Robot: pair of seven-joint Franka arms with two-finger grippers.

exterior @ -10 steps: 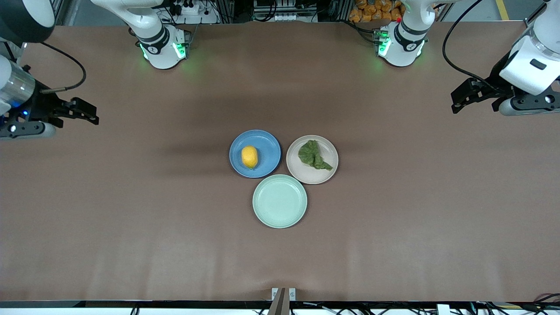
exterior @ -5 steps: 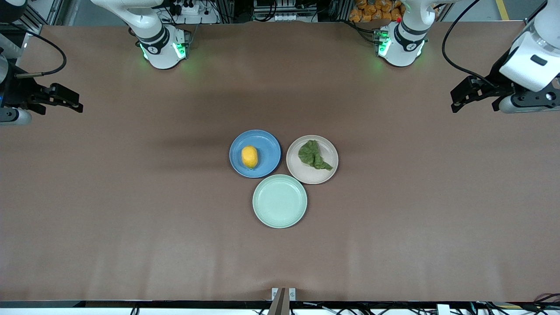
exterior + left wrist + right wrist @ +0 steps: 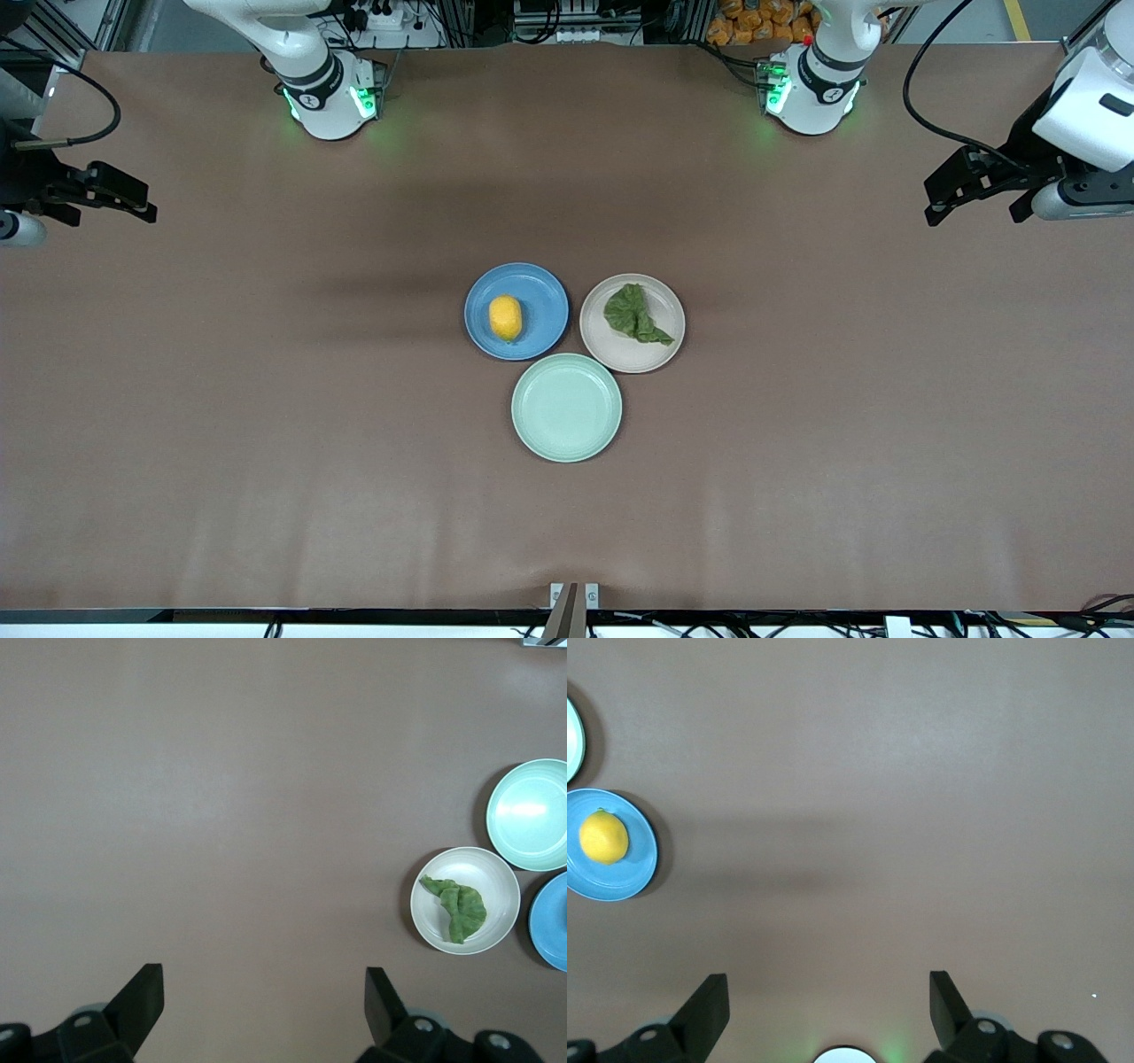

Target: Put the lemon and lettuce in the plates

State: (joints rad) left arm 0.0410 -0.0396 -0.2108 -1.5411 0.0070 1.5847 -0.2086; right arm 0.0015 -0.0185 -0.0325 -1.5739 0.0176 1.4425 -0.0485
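Observation:
The yellow lemon lies in the blue plate at the table's middle; the right wrist view shows the lemon in that plate too. Beside it, toward the left arm's end, the dark green lettuce rests in the beige-pink plate; in the left wrist view the lettuce lies in its plate. My left gripper hangs open and empty over bare table at its end. My right gripper is open and empty over the table's other end.
A pale mint-green plate with nothing in it sits nearer the front camera, touching the two other plates. Both robot bases stand along the table's edge farthest from the camera. Brown table surface surrounds the plates.
Both arms have drawn outward toward their ends of the table and risen a little, the right one more. Lemon, lettuce and plates have not moved.

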